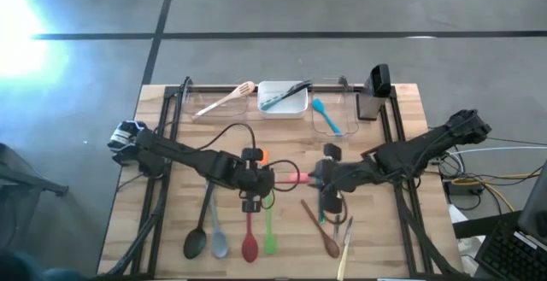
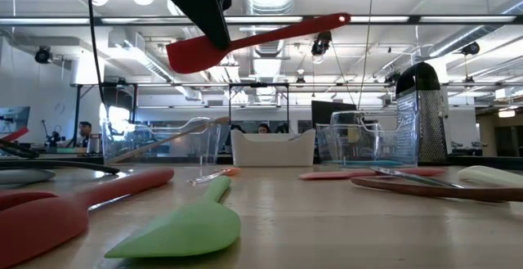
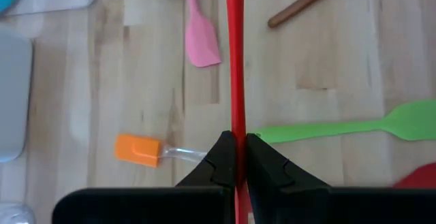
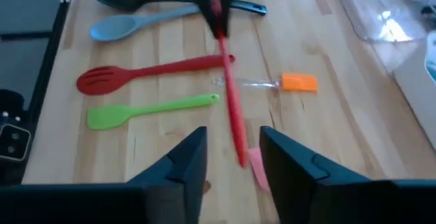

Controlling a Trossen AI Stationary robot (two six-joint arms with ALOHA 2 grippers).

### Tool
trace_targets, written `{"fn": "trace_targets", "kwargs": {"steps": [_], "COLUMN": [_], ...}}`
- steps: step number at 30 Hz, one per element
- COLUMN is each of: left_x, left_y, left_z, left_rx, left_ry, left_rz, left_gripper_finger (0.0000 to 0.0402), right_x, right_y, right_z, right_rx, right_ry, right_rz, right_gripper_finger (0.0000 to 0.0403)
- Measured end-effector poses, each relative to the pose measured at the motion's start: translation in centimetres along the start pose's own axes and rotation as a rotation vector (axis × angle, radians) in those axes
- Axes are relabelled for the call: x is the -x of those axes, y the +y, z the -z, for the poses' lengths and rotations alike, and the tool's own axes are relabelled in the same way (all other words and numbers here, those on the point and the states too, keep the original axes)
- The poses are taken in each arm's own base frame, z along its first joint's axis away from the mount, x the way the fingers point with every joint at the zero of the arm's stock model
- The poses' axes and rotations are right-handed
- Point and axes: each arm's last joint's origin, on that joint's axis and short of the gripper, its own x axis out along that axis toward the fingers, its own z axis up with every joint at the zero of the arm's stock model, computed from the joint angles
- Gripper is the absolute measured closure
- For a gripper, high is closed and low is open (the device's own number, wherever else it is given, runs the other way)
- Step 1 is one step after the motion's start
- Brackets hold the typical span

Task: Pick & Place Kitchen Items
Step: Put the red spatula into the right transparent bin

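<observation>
My left gripper [image 1: 252,178] is shut on a red spatula [image 2: 261,33] held in the air above the table's middle. Its blade [image 2: 189,54] is on the left arm's side and its handle slants up toward my right gripper [image 1: 326,178]. My right gripper [image 4: 233,157] is open. Its fingers stand on either side of the handle's free end [image 4: 239,157] and I see no touch. On the table near the front lie a black spoon [image 1: 195,243], a grey spoon [image 1: 220,244], a red slotted spoon [image 1: 249,248], a green spatula [image 1: 270,242], a wooden spoon [image 1: 328,244] and cream-handled cutlery [image 1: 344,254]. My left gripper pinches the red spatula's handle [image 3: 236,139] between its two fingers, close to the blade end. The fingers come from above, pointing down, and lie across the handle. The spatula is lifted clear of the table, its free end tilted a little upward.
An orange spatula with a clear handle [image 3: 138,149] and a pink spatula [image 3: 201,41] lie on the table under the grippers. At the far edge stand a clear tub with a wooden spatula [image 1: 224,102], a white tub [image 1: 283,100], a clear tub with a blue spatula [image 1: 327,117] and a grater [image 1: 377,84].
</observation>
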Motion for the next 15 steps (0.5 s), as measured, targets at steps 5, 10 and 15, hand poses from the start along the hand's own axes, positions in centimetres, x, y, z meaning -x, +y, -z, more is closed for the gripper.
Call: {"fn": "trace_targets", "kwargs": {"steps": [5,10,15], "left_x": [-0.1,-0.1,-0.1], "left_y": [0.2,0.2,0.1], "left_z": [0.2,0.2,0.2], "left_rx": [-0.001,0.001,0.001], "left_ry": [0.018,0.019,0.021], "left_rz": [-0.004,-0.004,0.000], "left_gripper_finger": [0.0384,0.0384,0.0384], "right_x": [-1.6,-4.0,-6.6], "right_y": [1.0,1.8,2.2], "right_z": [-2.3,-3.8,-4.7], "right_rx": [0.063,0.128,0.196], "right_ry": [0.073,0.180,0.271], "right_rz": [0.037,0.059,0.090], "right_gripper_finger": [0.0229,0.0219,0.0222]}}
